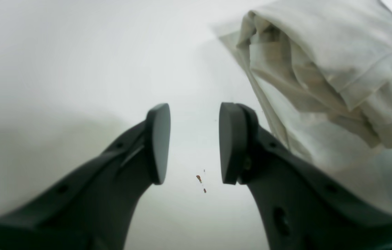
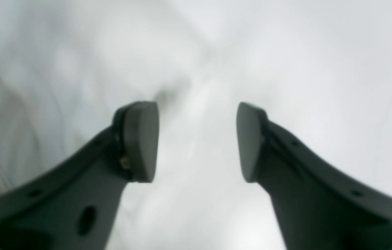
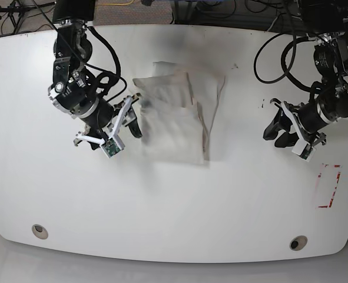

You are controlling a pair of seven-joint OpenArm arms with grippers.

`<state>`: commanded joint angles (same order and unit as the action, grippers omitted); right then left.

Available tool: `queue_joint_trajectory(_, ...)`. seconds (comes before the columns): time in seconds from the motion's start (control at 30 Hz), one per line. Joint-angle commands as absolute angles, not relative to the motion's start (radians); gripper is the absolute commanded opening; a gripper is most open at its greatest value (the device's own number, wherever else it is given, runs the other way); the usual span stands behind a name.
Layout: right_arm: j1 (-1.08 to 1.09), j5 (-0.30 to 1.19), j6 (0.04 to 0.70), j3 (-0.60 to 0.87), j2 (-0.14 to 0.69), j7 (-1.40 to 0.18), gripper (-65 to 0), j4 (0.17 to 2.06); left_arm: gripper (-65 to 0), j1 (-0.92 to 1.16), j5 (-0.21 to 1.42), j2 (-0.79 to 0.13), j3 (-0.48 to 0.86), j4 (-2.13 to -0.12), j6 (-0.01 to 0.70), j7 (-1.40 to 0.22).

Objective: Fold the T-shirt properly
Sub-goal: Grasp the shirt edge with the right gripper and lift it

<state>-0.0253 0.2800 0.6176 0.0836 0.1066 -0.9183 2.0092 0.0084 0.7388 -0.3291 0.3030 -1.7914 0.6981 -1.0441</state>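
right end effector [image 3: 133, 121] released beside folded t-shirt [image 3: 179, 118], left end effector [image 3: 278, 131] released, well apart

White surface [image 3: 174, 206] with rounded corners. The folded cream T-shirt [image 3: 176, 115] lies on it near the centre; a red-marked rectangle [image 3: 328, 186] sits toward one edge.

Right wrist view: cloth surface wholly blurred, no folds legible. Left wrist view: T-shirt [image 1: 324, 69] cut by right edge.
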Motion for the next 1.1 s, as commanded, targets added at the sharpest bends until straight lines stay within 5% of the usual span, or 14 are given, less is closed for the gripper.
queue_joint_trajectory(0.3,-0.084,0.274,0.696,0.048,0.035,-0.881,-53.0,1.911,-43.1,0.044,0.74,-0.329,0.303,-1.793,0.698,-1.044)
queue_joint_trajectory(0.63,-0.159,0.272,0.684,-0.105,0.114,-0.661,-53.3,1.675,-43.2,0.058,0.74,-0.329,0.303,-1.793,0.698,-1.044)
queue_joint_trajectory(0.9,-0.151,0.272,0.561,-0.214,0.12,-0.653,-53.3,1.635,-43.2,0.058,0.74,-0.303,0.302,-1.79,0.698,-1.044)
queue_joint_trajectory(1.1,-0.15,0.282,0.542,-0.232,0.12,-0.661,-53.3,1.721,-43.2,0.058,0.74,-0.292,0.3,-1.79,0.698,-1.044)
